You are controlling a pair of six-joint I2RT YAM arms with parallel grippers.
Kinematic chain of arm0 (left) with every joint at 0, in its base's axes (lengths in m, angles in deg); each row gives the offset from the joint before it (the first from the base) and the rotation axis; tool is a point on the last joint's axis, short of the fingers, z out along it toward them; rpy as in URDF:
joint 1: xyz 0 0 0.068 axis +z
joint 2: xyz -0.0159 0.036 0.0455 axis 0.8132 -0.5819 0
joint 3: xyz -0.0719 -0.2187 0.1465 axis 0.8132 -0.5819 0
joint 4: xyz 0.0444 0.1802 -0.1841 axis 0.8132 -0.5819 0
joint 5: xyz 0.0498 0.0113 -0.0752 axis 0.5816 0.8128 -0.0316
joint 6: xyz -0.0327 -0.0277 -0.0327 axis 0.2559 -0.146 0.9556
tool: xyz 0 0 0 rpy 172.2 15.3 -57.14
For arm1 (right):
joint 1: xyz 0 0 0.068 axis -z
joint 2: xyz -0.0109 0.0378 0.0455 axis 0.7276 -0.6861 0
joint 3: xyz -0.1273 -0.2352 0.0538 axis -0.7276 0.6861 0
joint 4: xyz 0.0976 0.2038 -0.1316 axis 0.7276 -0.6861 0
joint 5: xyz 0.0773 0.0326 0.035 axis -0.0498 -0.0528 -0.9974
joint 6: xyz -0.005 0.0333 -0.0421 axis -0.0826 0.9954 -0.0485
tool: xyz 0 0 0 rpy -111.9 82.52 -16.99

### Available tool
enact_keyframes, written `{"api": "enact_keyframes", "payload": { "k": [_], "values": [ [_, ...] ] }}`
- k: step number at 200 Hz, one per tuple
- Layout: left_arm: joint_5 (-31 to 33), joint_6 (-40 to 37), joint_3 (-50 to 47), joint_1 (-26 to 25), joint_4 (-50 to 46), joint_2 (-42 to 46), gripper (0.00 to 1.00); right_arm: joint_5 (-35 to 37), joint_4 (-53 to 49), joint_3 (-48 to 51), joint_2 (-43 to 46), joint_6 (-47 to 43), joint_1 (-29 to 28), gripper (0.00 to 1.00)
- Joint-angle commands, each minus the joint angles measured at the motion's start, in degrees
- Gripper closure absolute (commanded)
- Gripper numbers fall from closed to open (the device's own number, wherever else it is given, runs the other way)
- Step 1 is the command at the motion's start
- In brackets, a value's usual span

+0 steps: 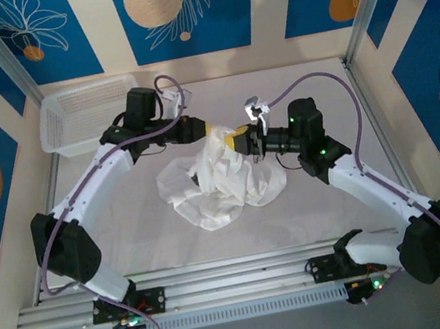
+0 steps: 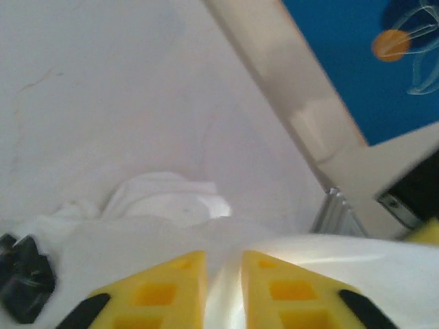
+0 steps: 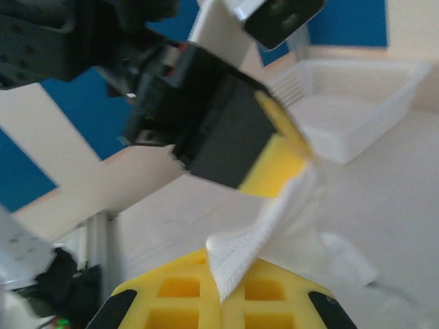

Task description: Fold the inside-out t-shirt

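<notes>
At the centre of the overhead frame we see the inside-out t-shirt bunched on the tabletop, with one part lifted. The right end effector pinches its cloth; the left end effector, close by, is open. A mesh basket sits at upper left.

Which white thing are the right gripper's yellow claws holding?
The wrinkled cloth t-shirt mid-table: only the right gripper pinches it. The mesh basket sits untouched, far left.
</notes>
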Motion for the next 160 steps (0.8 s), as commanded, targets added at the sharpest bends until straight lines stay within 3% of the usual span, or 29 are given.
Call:
{"api": "enact_keyframes", "payload": {
  "k": [1,14,38,71,91,118,134,160],
  "values": [
    [6.63,-2.2,-0.55,1.88,-2.41,1.34,0.57,-3.85,4.2,0.45,2.22,9.84,1.48,1.0],
    [9.28,-2.9,-2.54,1.85,-3.35,4.66,0.49,-0.9,2.85,0.17,1.44,11.26,3.07,1.0],
    [11.17,-2.75,-6.67,0.34,-4.79,12.2,0.47,-0.48,1.54,-0.54,-0.28,14.61,5.68,1.0],
    [13.81,2.59,-10.27,-9.46,-3.41,16.46,0.53,1.05,0.47,-0.96,-1.43,15.05,5.65,1.0],
    [15.33,6.96,-10.64,-13.84,-1.44,13.65,0.53,1.55,-0.45,-1.13,-1.35,15.3,5.57,1.0],
    [12.8,11.04,-9.59,-14.49,3.05,7.57,0.53,1.68,-0.97,-1.05,-0.87,15.75,5.39,1.0],
    [10.63,11.03,-7.01,-14.61,2.04,2.97,0.51,2.92,-2.29,-1.14,-0.43,15.75,5.39,1.0],
    [12.51,7.98,-5.0,-14.85,-3.52,-0.98,0.54,5.91,-4.83,-1.22,0.17,16.06,5.95,1.0]
  ]
}}
